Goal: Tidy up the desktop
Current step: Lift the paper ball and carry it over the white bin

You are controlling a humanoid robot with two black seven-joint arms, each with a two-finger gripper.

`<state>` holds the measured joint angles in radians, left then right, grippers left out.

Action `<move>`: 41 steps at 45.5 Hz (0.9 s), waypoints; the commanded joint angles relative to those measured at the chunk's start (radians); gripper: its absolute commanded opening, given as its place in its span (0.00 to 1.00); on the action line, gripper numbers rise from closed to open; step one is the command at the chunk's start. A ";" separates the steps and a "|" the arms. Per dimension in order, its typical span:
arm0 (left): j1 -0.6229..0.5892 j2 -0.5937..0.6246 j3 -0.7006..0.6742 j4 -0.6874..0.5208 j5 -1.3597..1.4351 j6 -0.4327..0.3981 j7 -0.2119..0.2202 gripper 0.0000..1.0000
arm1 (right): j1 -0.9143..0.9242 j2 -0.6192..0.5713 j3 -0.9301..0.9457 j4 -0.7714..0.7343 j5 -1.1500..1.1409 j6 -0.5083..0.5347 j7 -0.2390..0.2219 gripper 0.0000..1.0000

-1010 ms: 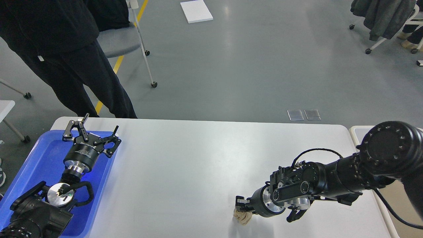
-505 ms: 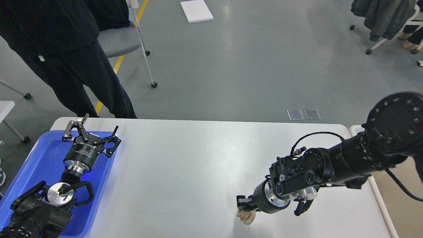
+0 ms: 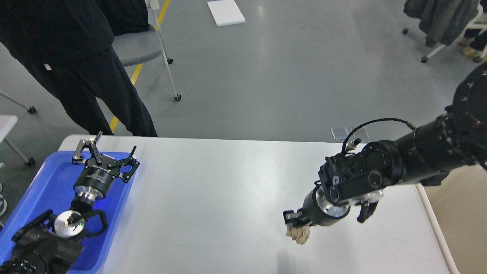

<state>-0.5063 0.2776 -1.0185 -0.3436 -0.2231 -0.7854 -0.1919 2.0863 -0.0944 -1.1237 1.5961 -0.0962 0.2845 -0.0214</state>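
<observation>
The desktop (image 3: 213, 198) is a wide light grey-white tabletop with rounded corners. My right gripper (image 3: 293, 223) is shut on a crumpled beige scrap of paper (image 3: 299, 236) and holds it well above the desktop, right of the middle near the front. My left gripper (image 3: 104, 150) is open and empty, held over the far end of a blue plastic tray (image 3: 45, 190) at the left.
A beige bin with a cream rim (image 3: 462, 224) stands off the desktop's right edge, partly hidden by my right arm. A person in black (image 3: 76, 61) stands behind the far left corner beside a grey chair (image 3: 139, 45). A second chair with clothing (image 3: 441, 23) is far right.
My right gripper has lifted the beige scrap off the desktop and carried it up and to the right. My left arm has not moved.
</observation>
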 commanded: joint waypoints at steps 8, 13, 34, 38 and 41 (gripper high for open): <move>0.000 0.000 0.000 0.000 -0.001 0.000 -0.001 1.00 | 0.330 -0.100 -0.110 0.035 -0.046 0.278 0.000 0.00; 0.000 0.000 0.000 0.000 -0.001 0.000 -0.001 1.00 | 0.371 -0.114 -0.130 0.035 -0.063 0.280 -0.006 0.00; 0.000 0.000 0.000 0.000 -0.001 0.000 -0.001 1.00 | 0.327 -0.428 -0.272 -0.114 -0.169 0.145 -0.008 0.00; 0.000 0.000 0.000 0.000 -0.001 0.000 -0.001 1.00 | 0.273 -0.521 -0.272 -0.177 -0.169 0.092 -0.008 0.00; 0.000 0.000 0.000 0.000 -0.001 0.000 -0.001 1.00 | 0.222 -0.588 -0.259 -0.220 -0.166 0.035 -0.008 0.00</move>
<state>-0.5062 0.2777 -1.0186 -0.3436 -0.2240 -0.7854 -0.1932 2.4115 -0.4701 -1.3620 1.5098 -0.2496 0.4473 -0.0285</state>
